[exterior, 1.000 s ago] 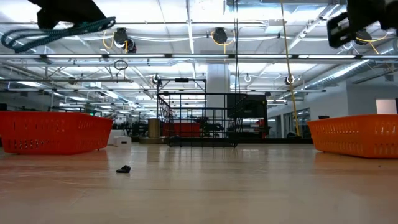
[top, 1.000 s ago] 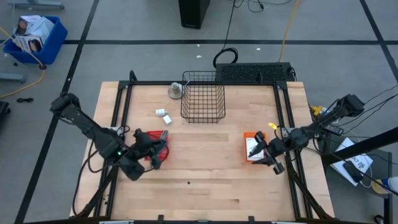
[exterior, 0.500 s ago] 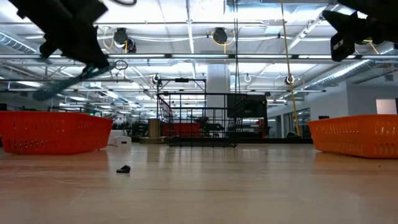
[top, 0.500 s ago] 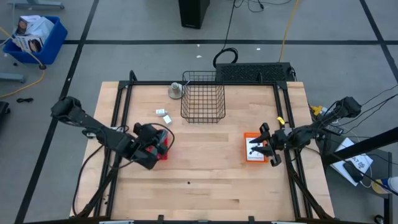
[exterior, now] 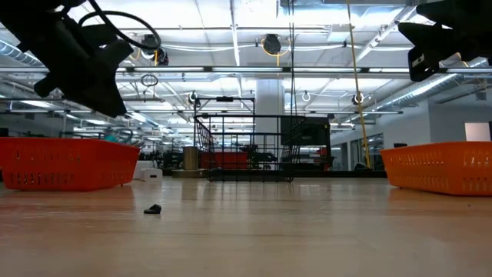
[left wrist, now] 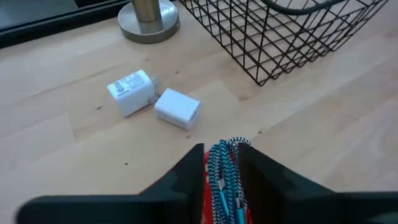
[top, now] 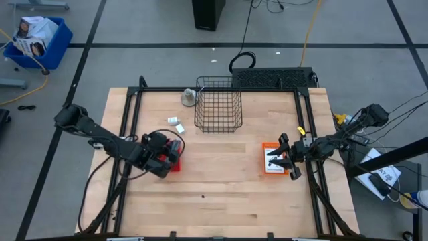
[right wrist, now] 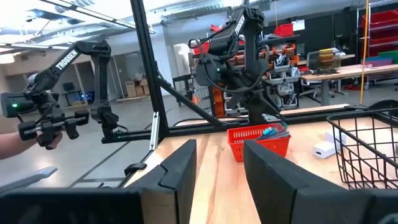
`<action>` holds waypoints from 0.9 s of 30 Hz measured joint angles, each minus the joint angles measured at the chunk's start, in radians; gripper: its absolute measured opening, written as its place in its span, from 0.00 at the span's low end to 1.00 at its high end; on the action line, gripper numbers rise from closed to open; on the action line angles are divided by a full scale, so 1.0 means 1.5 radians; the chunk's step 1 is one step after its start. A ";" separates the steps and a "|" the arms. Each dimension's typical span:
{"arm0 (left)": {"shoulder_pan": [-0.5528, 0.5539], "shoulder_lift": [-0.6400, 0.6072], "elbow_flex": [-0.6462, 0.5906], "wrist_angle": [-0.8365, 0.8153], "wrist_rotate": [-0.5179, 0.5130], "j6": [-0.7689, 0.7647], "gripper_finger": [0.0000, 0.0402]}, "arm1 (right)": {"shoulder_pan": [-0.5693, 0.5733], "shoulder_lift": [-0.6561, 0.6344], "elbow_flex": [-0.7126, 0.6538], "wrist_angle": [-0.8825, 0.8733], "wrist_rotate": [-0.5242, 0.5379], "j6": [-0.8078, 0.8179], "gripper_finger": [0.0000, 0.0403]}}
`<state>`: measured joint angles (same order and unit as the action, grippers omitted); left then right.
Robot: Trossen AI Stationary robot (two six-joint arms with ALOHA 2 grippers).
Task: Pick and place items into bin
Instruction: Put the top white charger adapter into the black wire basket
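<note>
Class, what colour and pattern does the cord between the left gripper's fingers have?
The cord is teal-blue with a white braided weave, clearest in the left wrist view.

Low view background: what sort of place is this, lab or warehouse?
Probably a robotics lab or workshop: an open hall with ceiling pipework, another robot arm on a frame, and workbenches with red bins.

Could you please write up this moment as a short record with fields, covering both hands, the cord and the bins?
left hand: above the red basket, fingers parted around the cord
cord: teal-blue, between the left fingers over the red basket
right hand: open, empty, over the orange basket
wire bin: at the table's far side, nothing visible inside
white blocks: two, on the table between the left hand and the wire bin
metal disc: beside the wire bin
</note>
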<state>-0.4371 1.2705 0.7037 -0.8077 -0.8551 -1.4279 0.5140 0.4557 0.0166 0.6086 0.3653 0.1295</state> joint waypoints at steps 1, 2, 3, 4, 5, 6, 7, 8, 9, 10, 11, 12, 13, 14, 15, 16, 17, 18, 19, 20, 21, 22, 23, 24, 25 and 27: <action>0.003 0.000 0.000 0.000 0.000 0.000 0.27 | 0.000 0.000 0.000 0.000 0.000 0.000 0.31; 0.007 0.000 0.000 0.001 0.001 0.000 0.31 | 0.000 0.000 -0.001 0.000 0.000 0.000 0.31; 0.011 0.000 0.000 0.001 0.002 0.001 0.34 | 0.000 0.000 -0.001 0.000 0.000 0.000 0.31; 0.014 -0.002 0.000 0.001 0.002 0.007 0.38 | 0.000 0.000 -0.001 0.000 0.000 0.000 0.31; 0.016 -0.005 0.002 0.001 0.002 0.022 0.41 | 0.000 0.000 -0.001 0.000 0.000 0.000 0.31; 0.018 -0.010 0.006 0.001 0.001 0.044 0.44 | 0.000 0.000 -0.001 0.000 0.000 0.000 0.31; 0.021 -0.015 0.010 0.003 0.000 0.066 0.47 | 0.000 0.000 -0.001 0.000 0.000 0.000 0.31; 0.026 -0.021 0.014 0.004 -0.001 0.087 0.49 | 0.000 0.000 -0.001 0.000 0.000 0.000 0.31; 0.034 -0.028 0.017 0.005 -0.001 0.110 0.51 | 0.000 0.000 -0.001 0.000 0.000 0.000 0.31; 0.046 -0.035 0.019 0.003 0.000 0.132 0.53 | 0.000 0.000 -0.001 0.000 0.000 0.000 0.31; 0.061 -0.043 0.023 0.001 0.004 0.153 0.54 | 0.000 0.000 -0.001 0.000 0.000 0.000 0.31; 0.079 -0.053 0.027 0.001 0.012 0.168 0.55 | 0.000 0.000 -0.001 0.000 0.000 0.000 0.31; 0.100 -0.064 0.031 -0.001 0.022 0.181 0.56 | 0.000 0.000 -0.001 0.000 0.000 0.000 0.31; 0.124 -0.077 0.034 -0.001 0.038 0.192 0.56 | 0.000 0.000 -0.001 0.000 0.000 0.000 0.31; 0.150 -0.091 0.036 -0.002 0.056 0.203 0.57 | 0.000 0.000 -0.001 0.000 0.000 0.000 0.31; 0.179 -0.104 0.037 -0.001 0.075 0.218 0.57 | 0.000 0.000 -0.001 0.000 0.000 0.000 0.31; 0.209 -0.116 0.039 -0.002 0.096 0.236 0.57 | 0.000 0.000 -0.001 0.000 0.000 0.000 0.31; 0.240 -0.127 0.042 -0.002 0.118 0.258 0.57 | 0.000 0.000 -0.001 0.000 -0.001 0.000 0.31; 0.272 -0.137 0.043 -0.002 0.144 0.288 0.57 | 0.000 0.000 -0.001 0.000 -0.001 0.000 0.31; 0.305 -0.146 0.045 -0.001 0.177 0.322 0.57 | 0.000 0.000 -0.001 0.000 -0.001 0.000 0.31; 0.340 -0.152 0.047 -0.001 0.219 0.359 0.57 | 0.000 0.000 -0.001 0.000 -0.001 0.000 0.31; 0.375 -0.153 0.050 0.002 0.269 0.400 0.57 | 0.000 0.000 -0.001 0.000 -0.001 0.000 0.31; 0.410 -0.155 0.052 0.006 0.322 0.448 0.57 | 0.000 0.000 -0.001 0.000 -0.001 0.000 0.31; 0.442 -0.154 0.055 0.005 0.373 0.496 0.57 | 0.000 0.000 -0.001 0.000 -0.001 0.000 0.31; 0.470 -0.152 0.059 0.003 0.426 0.544 0.57 | 0.000 0.000 -0.001 0.000 -0.001 0.000 0.31; 0.515 -0.143 0.068 0.005 0.501 0.620 0.57 | 0.000 0.000 -0.001 0.000 -0.001 0.000 0.31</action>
<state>0.3351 1.0560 0.8064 -0.7999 -0.1033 -0.4973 0.5140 0.4557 0.0151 0.6088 0.3645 0.1295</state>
